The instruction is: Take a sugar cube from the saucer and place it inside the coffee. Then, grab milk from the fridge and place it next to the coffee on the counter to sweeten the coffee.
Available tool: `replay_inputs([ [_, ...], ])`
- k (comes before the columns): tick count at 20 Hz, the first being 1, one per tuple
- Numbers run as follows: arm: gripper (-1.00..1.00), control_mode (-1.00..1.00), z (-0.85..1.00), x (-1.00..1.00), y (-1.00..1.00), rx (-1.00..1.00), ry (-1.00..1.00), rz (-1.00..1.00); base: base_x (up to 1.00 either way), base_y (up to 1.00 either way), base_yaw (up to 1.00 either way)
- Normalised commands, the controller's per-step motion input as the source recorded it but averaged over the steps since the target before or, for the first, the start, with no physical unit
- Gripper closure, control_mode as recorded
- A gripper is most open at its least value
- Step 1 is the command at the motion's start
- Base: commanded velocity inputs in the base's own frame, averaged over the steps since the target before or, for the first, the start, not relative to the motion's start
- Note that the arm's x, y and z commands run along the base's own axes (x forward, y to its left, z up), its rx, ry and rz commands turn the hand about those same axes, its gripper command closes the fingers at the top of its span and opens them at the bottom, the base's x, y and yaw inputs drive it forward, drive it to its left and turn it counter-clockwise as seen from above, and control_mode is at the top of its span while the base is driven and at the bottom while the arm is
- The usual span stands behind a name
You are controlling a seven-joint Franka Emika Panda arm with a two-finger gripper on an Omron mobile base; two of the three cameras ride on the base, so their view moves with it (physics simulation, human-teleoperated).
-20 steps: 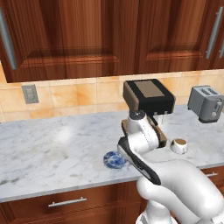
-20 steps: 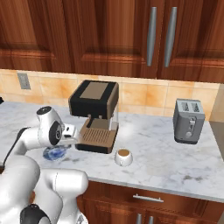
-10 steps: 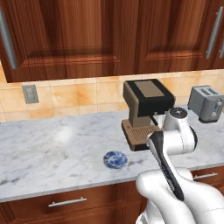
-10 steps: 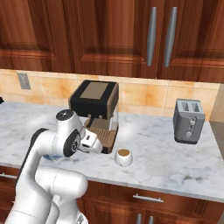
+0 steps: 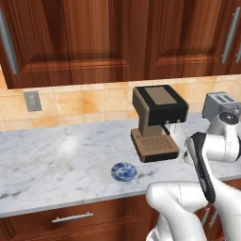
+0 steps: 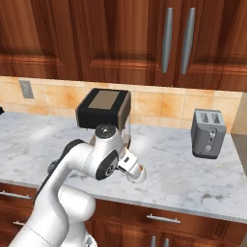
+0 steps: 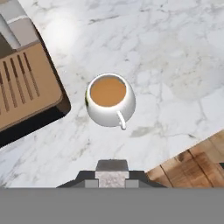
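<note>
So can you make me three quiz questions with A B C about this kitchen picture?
1. Where is the saucer?
A. on the counter, left of the coffee machine
B. on the toaster
C. under the cup

2. What colour is the drink in the coffee cup?
A. green
B. brown
C. black

3. How is the gripper?
A. wide open
B. shut
C. holding the cup

Answers: 1 A, it sits on the marble beside the machine. 2 B, the hand view shows brown liquid. 3 B, its tips sit together, off the cup.

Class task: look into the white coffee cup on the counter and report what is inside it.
The hand view looks down into the coffee: a smooth brown liquid surface fills the cup, with no cube showing on top. Anything below the surface is hidden by the liquid.
</note>
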Motion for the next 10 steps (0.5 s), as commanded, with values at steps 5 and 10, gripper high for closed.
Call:
replay_inputs([
  [5, 1.0, -1.0, 0.0, 0.56, -0.52, 0.0, 0.02, 0.0, 0.0, 0.0, 0.0],
  [10, 1.0, -1.0, -0.12, 0.47, -0.3, 0.0, 0.05, 0.0, 0.0, 0.0, 0.0],
])
